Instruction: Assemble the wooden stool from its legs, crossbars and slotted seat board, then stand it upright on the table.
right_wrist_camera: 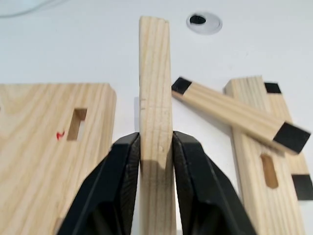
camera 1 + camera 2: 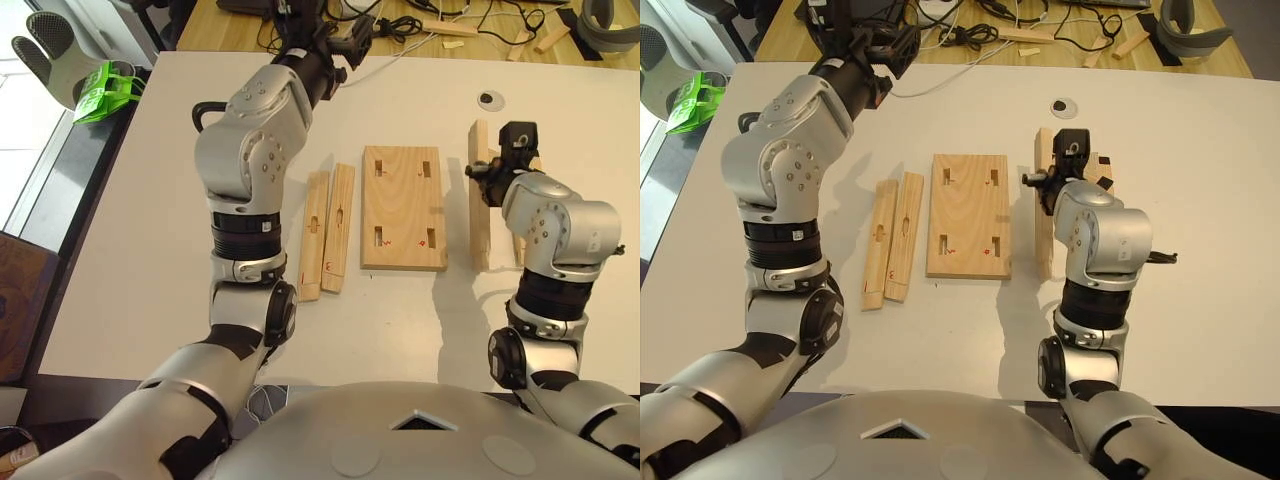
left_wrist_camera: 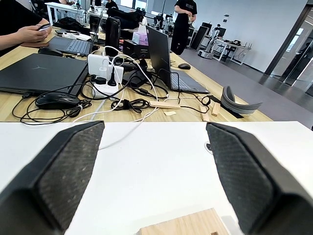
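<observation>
Pale pine leg (image 1: 154,73) on edge | right hand (image 1: 155,142) clamps it | left hand (image 3: 155,147) wide open, empty

Both head views look down from the near side over the table (image 2: 120,200). The left wrist view sits high at the far left, facing the desk (image 3: 10,110) beyond. The right wrist view hangs close above the leg (image 1: 155,122); all share the seat board (image 2: 404,207).
</observation>
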Controlling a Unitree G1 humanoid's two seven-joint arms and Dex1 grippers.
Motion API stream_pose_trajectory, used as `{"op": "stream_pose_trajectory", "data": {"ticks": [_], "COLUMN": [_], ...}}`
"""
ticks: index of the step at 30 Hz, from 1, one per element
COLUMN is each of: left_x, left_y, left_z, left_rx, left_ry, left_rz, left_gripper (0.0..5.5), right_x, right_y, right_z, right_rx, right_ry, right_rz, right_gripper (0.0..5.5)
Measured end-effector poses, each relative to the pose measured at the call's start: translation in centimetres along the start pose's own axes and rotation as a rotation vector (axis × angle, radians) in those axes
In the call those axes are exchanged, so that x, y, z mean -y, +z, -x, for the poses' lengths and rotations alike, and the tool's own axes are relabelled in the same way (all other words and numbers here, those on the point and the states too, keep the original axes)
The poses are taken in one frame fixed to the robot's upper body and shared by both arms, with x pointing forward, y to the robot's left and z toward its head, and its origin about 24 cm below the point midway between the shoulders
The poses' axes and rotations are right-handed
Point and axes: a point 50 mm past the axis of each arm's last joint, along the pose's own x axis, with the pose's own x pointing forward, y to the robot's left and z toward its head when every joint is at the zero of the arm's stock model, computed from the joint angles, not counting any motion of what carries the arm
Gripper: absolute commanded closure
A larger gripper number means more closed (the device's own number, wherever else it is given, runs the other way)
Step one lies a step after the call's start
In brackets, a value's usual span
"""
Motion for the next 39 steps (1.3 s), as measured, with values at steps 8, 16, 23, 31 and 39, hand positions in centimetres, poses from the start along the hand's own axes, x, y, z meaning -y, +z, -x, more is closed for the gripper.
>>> {"op": "stream_pose_trajectory", "data": {"ticks": [8, 16, 23, 31, 39], "left_x": [0.2, 0.8, 0.9, 0.7, 0.9], "left_y": [-0.9, -1.4, -1.5, -1.9, -2.5], "left_z": [0.5, 0.4, 0.5, 0.7, 0.7], "left_rx": [0.003, 0.002, 0.004, -0.007, -0.025], "left_ry": [0.038, 0.051, 0.060, 0.071, 0.067], "left_rz": [0.049, 0.091, 0.095, 0.101, 0.099], "left_gripper": [1.66, 1.66, 1.66, 1.66, 1.66], "right_x": [5.5, 6.4, 5.4, 3.5, 3.3], "right_y": [-2.1, -0.7, -0.6, -0.9, 4.2], "right_z": [0.4, -3.1, -3.4, -3.2, -1.7], "right_rx": [-0.165, -0.151, -0.142, -0.117, 0.122], "right_ry": [-0.024, 0.021, 0.114, 0.232, 0.198], "right_rz": [0.265, 0.481, 0.547, 0.553, 0.555], "right_gripper": [4.58, 4.58, 4.07, 2.79, 1.68]}}
